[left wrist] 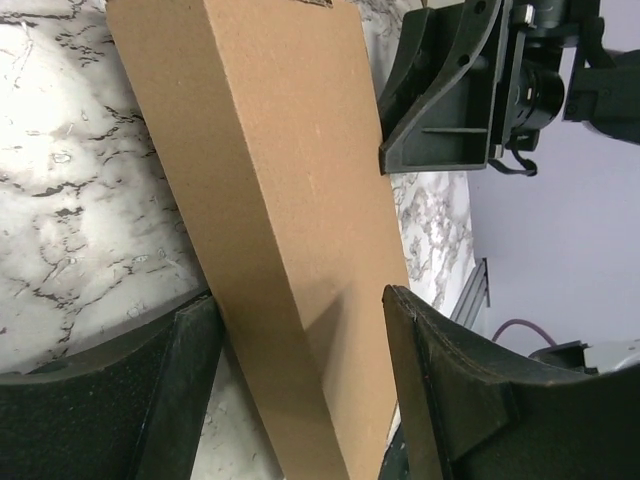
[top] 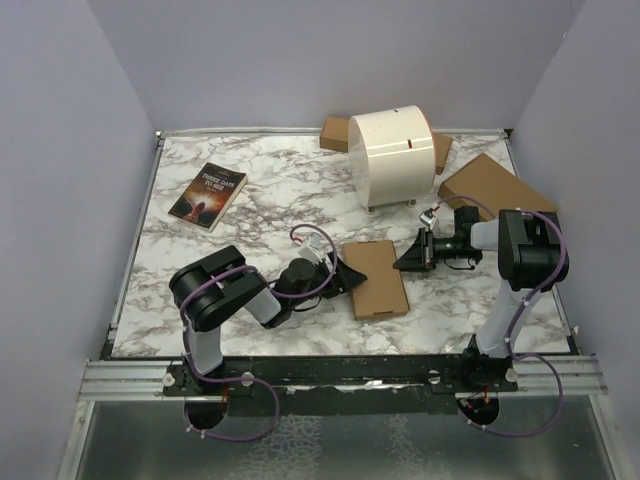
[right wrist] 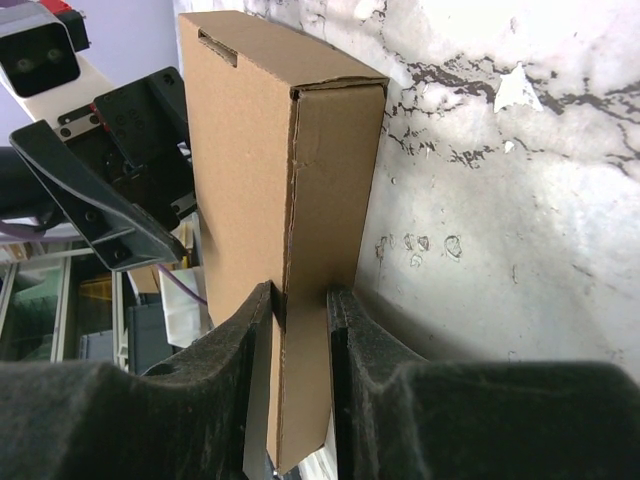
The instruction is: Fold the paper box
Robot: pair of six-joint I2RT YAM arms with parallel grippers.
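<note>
The paper box [top: 376,278] lies folded up into a closed, shallow box on the marble table [top: 260,180], mid-table. My left gripper [top: 345,275] reaches in low from the box's left side. In the left wrist view the box [left wrist: 270,180] runs between its two spread fingers [left wrist: 190,370], which straddle it, open. My right gripper [top: 412,255] comes at the box from the right. In the right wrist view its fingertips [right wrist: 255,320] are pinched on the box's narrow side wall [right wrist: 330,180], shut on it. A slot shows at the box's far end.
A book [top: 208,195] lies at the back left. A white cylinder [top: 392,157] stands at the back, with cardboard pieces [top: 335,132] behind it. A larger brown cardboard box [top: 490,185] sits at the back right, close to the right arm.
</note>
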